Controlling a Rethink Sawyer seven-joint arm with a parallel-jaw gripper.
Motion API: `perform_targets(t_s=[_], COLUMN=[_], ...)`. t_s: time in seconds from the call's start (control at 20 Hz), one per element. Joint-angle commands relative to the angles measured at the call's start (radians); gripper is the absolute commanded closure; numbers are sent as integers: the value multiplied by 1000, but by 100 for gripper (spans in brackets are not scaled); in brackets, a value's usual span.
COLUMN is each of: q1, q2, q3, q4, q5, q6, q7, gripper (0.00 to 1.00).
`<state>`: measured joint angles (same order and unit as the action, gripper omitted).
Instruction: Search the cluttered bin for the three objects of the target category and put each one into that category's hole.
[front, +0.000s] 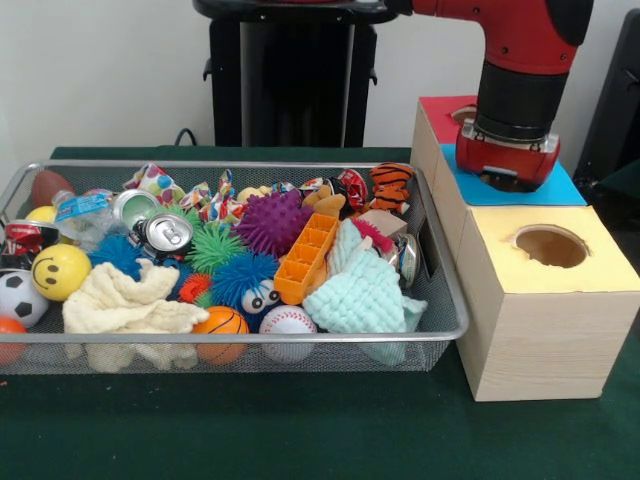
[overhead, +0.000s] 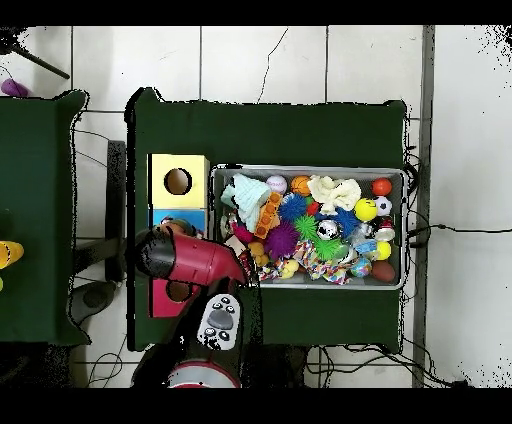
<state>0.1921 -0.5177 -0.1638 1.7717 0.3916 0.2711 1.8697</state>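
The green counter (front: 300, 430) lies in front, bearing the bin (front: 440, 330) full of toys; one clear bottle with a blue label (front: 82, 212) lies at its far left end; the hand (front: 507, 178) hangs over the blue box (front: 560, 190), next to the red box's hole (front: 463, 114), and I cannot tell if it is apart or together; it looks to be between drops, so next it must go back across the bin for a bottle.

1 bin (front: 455, 330), 3 boxes (front: 540, 330), at least 4 cans (front: 165, 235), 1 bottle (front: 80, 212) visible.

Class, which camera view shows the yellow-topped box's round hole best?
The front view: the hole in the yellow-topped box appears large, with its inner wall visible. The overhead view shows the same hole only as a small dark circle, though fully unobstructed.
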Motion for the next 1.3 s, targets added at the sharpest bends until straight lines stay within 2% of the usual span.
perform_targets(t_s=[0.05, 0.5, 1.1, 1.3], q1=[4, 8, 0, 3], q2=[-64, -131, -133, -177], q3=[-59, -75, -74, -97], q4=[-55, -43, -48, -59], q5=[27, 15, 13, -1], q6=[214, 310, 325, 426], q7=[244, 241, 229, 230], gripper=[0, 0, 0, 0])
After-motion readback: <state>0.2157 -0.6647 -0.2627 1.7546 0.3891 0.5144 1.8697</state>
